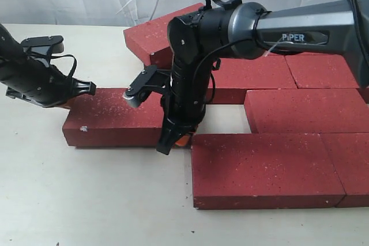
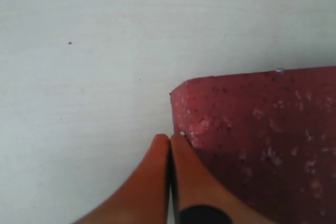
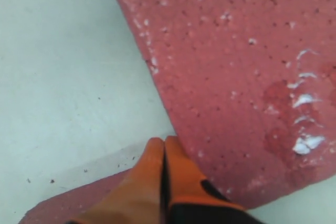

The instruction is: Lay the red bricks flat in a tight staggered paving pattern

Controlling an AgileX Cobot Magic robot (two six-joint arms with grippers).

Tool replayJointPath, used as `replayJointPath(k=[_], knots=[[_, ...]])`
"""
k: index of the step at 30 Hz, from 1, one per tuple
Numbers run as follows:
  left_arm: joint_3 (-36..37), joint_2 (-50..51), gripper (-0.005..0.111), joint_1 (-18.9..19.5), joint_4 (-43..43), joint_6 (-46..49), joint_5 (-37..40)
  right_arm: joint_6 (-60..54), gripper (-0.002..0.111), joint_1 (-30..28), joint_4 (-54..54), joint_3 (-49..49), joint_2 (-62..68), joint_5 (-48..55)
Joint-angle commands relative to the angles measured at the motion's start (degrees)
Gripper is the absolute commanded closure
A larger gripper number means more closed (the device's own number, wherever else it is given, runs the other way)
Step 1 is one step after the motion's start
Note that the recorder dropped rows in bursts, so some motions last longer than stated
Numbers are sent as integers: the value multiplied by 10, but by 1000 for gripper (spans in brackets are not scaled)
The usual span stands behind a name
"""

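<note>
Several red bricks lie flat on the pale table. One loose brick [image 1: 115, 120] sits apart at the left of the group. My left gripper [image 1: 68, 104] is shut and empty, its orange fingertips [image 2: 178, 145] touching that brick's corner [image 2: 262, 129] at its far left end. My right gripper [image 1: 176, 141] reaches across the middle and points down at the loose brick's right end, beside the front brick [image 1: 259, 168]. It is shut and empty, with its fingertips [image 3: 176, 150] against a brick's edge [image 3: 236, 66]. Another brick's corner [image 3: 79, 205] shows beside them.
More bricks lie at the right: a row at mid depth [image 1: 253, 76] [image 1: 323, 70], one in front of it [image 1: 305, 110], a front right one [image 1: 351, 165], and an angled one at the back [image 1: 153, 36]. Bare table [image 1: 86, 200] spreads left and front. White cloth hangs behind.
</note>
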Motion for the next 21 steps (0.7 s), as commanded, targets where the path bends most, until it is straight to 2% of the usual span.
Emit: replayJointPath(k=[1,10,21], knots=[[4,0,107,-3,-15,-1,26,1,109,-5,17,-22,-3,-28],[4,0,107,-3,-10,-1,29,1,109,-5,3,-21,-3,19],[4,0,107,-3,-7,-1,16,-14,109,-2,84,-21,-5,51]])
